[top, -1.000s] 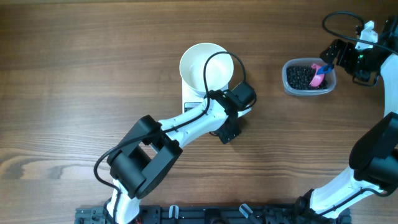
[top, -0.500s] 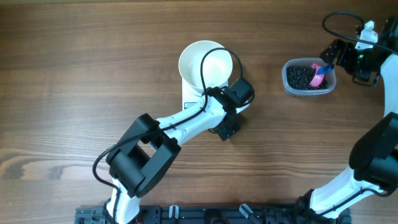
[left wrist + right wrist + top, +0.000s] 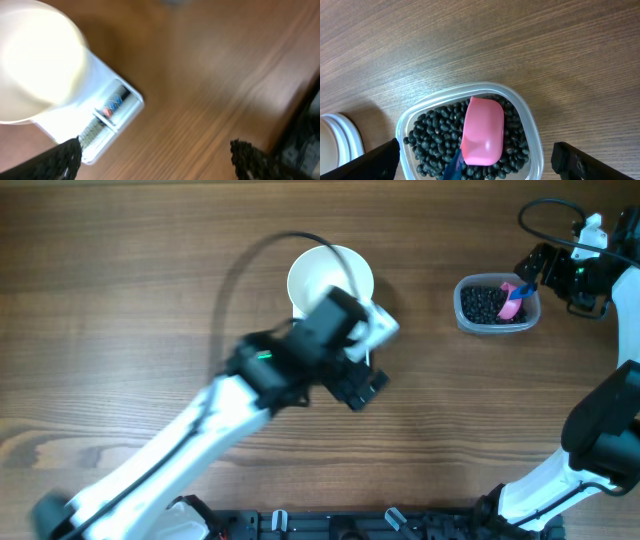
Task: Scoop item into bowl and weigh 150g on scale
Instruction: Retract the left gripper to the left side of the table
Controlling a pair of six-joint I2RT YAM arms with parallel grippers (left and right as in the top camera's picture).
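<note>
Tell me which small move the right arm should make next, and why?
Probably lower the right gripper onto the pink scoop: its jaws stand open above the tub, the scoop lies on the beans, and the bowl sits empty on the scale.

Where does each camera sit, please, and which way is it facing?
Overhead: above the table, looking straight down; both arms show.
Left wrist: facing down at bowl and scale; open left tool below.
Right wrist: facing down at tub, beans, pink scoop; open right tool below.
Shared: overhead also shows bowl and tub.
</note>
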